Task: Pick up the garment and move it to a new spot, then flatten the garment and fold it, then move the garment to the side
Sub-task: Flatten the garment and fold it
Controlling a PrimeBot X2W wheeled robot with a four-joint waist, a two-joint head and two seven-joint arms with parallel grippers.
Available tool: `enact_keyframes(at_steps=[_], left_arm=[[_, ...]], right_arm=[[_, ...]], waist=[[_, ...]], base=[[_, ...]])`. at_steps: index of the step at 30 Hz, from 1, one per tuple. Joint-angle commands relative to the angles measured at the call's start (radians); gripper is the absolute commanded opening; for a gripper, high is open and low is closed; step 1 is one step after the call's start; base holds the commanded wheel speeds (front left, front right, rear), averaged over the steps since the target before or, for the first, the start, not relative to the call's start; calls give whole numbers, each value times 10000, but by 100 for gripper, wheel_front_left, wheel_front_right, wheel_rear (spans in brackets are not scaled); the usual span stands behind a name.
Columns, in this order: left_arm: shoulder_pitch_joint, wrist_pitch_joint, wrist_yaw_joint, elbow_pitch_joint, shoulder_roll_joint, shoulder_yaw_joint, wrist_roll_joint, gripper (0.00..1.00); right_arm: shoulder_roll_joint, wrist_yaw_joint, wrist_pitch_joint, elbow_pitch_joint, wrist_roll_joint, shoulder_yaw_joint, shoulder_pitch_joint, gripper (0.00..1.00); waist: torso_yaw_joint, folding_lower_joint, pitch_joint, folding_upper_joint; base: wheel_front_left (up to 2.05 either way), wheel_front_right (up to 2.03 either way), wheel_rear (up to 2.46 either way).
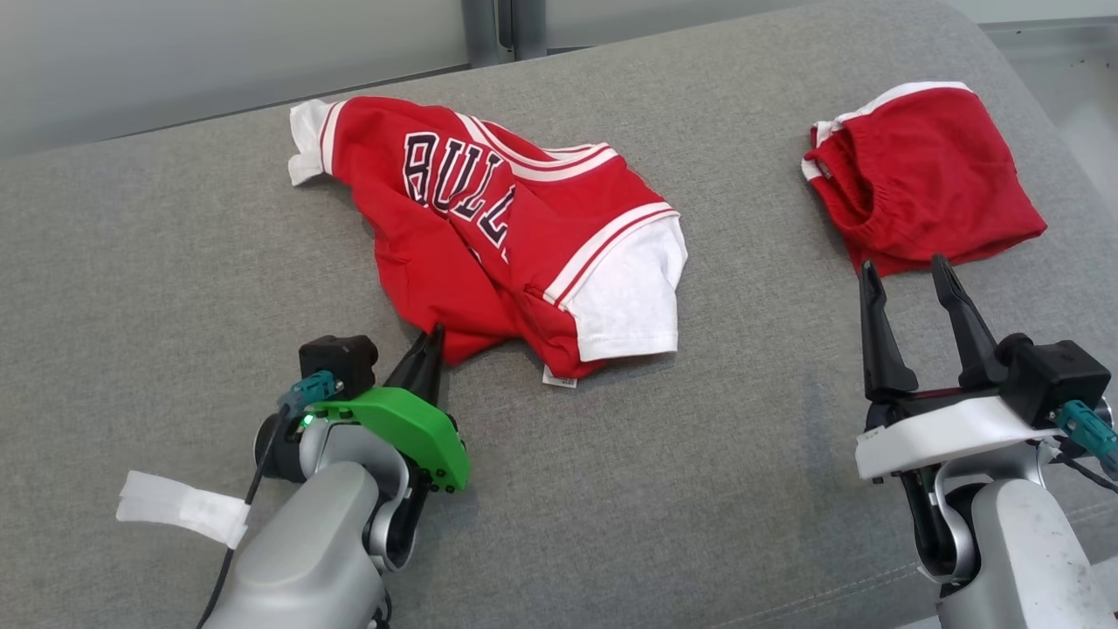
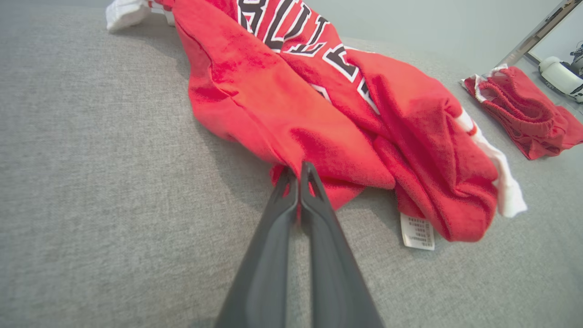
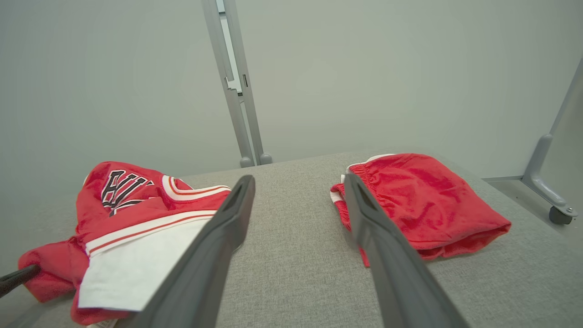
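The garment [image 1: 489, 236] is a crumpled red jersey with white sleeves and dark lettering, lying on the grey padded surface [image 1: 655, 489]. My left gripper [image 1: 428, 336] is shut, its tips pinching the jersey's near red hem. In the left wrist view the closed fingers [image 2: 298, 171] meet at that hem of the garment [image 2: 282, 105], with a white label just to the right. My right gripper [image 1: 904, 271] stands open, holding nothing, just short of the red shorts [image 1: 926, 183]. The right wrist view has its fingers [image 3: 298, 182] spread, the garment [image 3: 136, 214] to the left.
Red shorts [image 3: 423, 205] with white trim lie folded at the right of the surface, also seen far right in the left wrist view [image 2: 524, 114]. A metal frame post [image 3: 237, 91] rises behind the far edge. The padded surface rounds off at the right.
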Motion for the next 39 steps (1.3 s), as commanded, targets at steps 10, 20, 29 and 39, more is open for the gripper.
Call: enact_keyframes(at_steps=[10,20,29,39], left_arm=[[-509,486,153,-927,1566,-112,607,0],[-1591,3034,313,-2527,4416,-180,1204,0],[-2449,3696,607,-1786,5563,-289,1904,0],[-2749,2030,628,-751,5030,-146,2042,100]], right_arm=[[-18,-4,-100,202,100,65,224,100],[-18,-4,-235,380,295,375,28,100],[-17,-4,-354,663,360,628,-394,100],[-14,-4,-329,1141,256,863,-431,100]], waist=[[462,0,-499,0],[220,0,-259,0],[-388,0,289,0],[-163,0,169,0]], base=[[0,0,0],[0,0,0],[0,0,0],[0,0,0]])
